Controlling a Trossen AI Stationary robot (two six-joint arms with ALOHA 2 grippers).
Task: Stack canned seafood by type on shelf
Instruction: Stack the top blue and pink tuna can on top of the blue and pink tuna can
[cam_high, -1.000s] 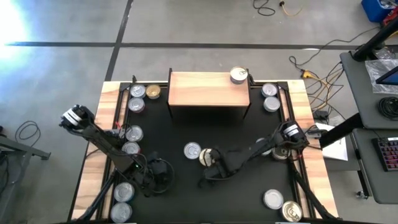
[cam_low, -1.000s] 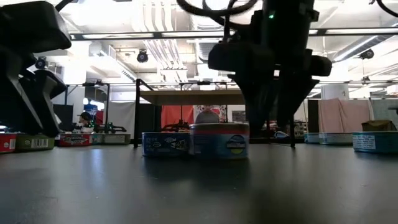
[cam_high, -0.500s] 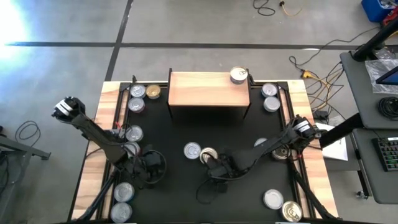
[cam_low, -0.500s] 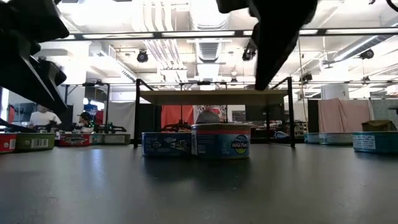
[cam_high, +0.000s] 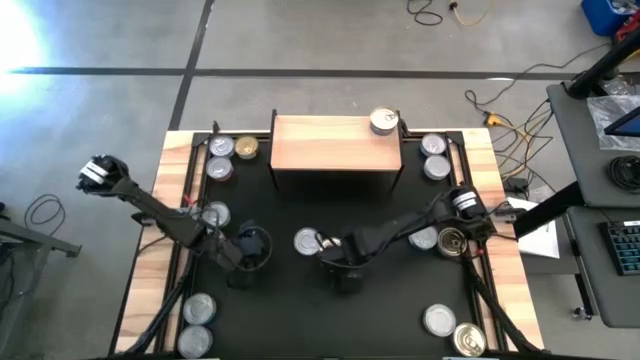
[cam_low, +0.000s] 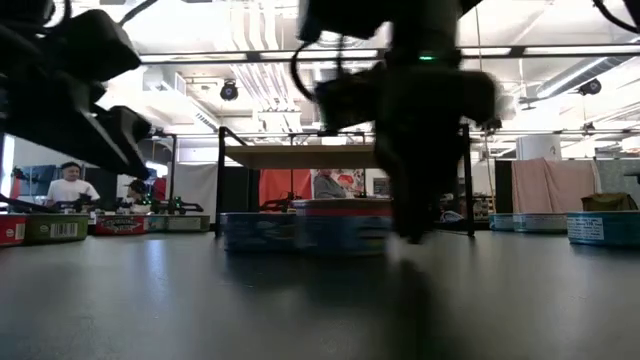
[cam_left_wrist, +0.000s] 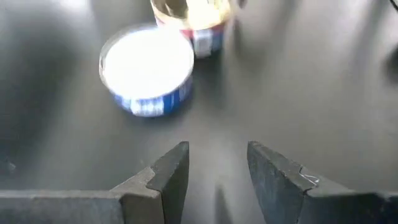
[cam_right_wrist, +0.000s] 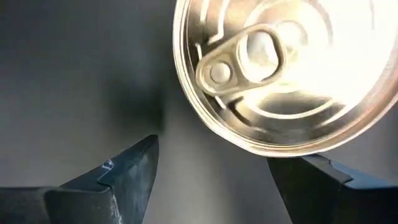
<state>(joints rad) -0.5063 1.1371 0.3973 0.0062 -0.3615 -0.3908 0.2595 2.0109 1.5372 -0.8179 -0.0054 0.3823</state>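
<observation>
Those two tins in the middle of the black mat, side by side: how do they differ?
The silver-topped tin has a plain pale lid; the gold-topped tin has a golden lid with a ring pull. The silver-topped tin's side label is blue, while the gold-topped tin's shows red above blue. The silver-topped tin lies on the left arm's side; the gold-topped tin lies under the right pincer, which is open. Both are short, round and upright on the mat.

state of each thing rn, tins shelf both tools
shelf: upright, one silver-top tin on its right corner
gold-top tin: on the mat, pull tab intact, not gripped
blue tin: on the mat, sealed
left tool: open, empty
right tool: open, over the gold-top tin
</observation>
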